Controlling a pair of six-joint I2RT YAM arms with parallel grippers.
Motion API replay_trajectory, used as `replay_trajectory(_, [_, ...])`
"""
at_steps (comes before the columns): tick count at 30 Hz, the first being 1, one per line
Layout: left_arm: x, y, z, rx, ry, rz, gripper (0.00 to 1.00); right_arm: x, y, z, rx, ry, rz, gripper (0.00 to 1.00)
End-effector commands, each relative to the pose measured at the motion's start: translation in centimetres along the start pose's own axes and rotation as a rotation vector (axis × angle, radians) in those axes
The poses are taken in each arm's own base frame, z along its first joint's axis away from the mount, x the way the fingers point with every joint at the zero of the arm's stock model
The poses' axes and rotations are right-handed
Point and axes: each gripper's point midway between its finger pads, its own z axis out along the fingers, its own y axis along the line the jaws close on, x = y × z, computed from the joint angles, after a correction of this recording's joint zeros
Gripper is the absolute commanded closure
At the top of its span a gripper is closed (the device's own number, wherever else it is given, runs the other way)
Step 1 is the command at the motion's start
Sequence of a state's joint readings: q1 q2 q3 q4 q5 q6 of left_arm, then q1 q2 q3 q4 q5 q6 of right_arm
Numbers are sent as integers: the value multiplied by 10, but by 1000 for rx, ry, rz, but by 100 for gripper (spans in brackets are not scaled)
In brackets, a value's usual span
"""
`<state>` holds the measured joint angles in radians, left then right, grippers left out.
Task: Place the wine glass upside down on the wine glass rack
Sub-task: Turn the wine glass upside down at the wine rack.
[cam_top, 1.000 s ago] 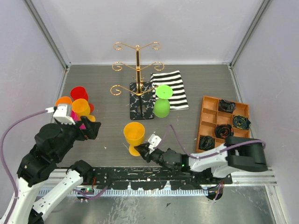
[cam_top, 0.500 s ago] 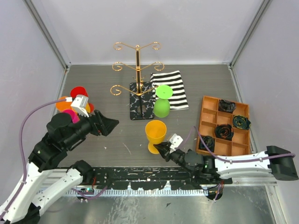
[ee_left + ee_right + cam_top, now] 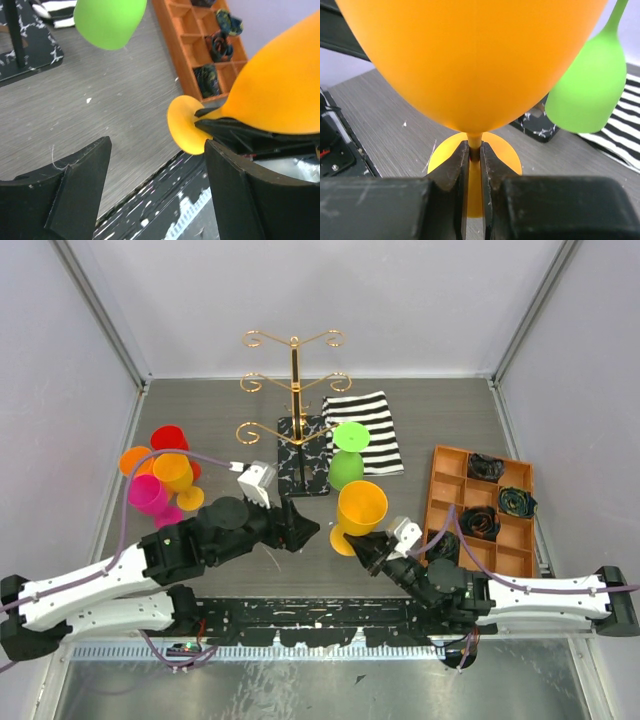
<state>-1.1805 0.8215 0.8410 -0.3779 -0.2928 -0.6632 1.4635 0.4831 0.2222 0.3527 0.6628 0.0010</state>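
Here the right end effector [image 3: 474,150] is clamped on the thin stem of the orange wine glass [image 3: 361,505], bowl up and apparently lifted off the bench [image 3: 220,410] near the middle of its front edge. The left end effector [image 3: 157,165], jaws wide apart, is moving in toward the foot, probably to take it for inverting. The wine glass rack [image 3: 294,390] stands toward the rear edge, a green glass [image 3: 346,470] hanging from it bowl down.
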Motion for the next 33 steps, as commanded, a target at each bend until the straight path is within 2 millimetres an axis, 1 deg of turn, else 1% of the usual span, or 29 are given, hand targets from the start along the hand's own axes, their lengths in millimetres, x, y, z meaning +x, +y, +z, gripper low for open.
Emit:
replay_trajectory(1, [-37,-27,10,57,-174,-156,19,-66,2,0,-23,-175,22,99])
replay_trajectory(7, [-43,-47,15,126,-196,-216,21,-111,6,1,-42,-302,-29,99])
replay_trajectory(10, [-46,-52,17,141,-200,-240,24,-132,8,0,-48,-362,-32,99])
replay_trajectory(14, [-50,-58,16,168,-213,-298,27,-151,11,-2,-65,-414,-17,99])
replay_trajectory(19, [-57,-70,11,247,-239,-378,32,-162,10,-6,-68,-465,-5,99])
replay_trajectory(23, [-62,-79,9,284,-239,-384,35,-168,9,-9,-66,-492,3,99])
replay_trajectory(29, [-60,-90,15,321,-214,-389,44,-170,11,-7,-69,-504,-6,99])
replay_trajectory(33, [-59,-104,18,380,-196,-420,46,-170,12,-7,-70,-519,-17,99])
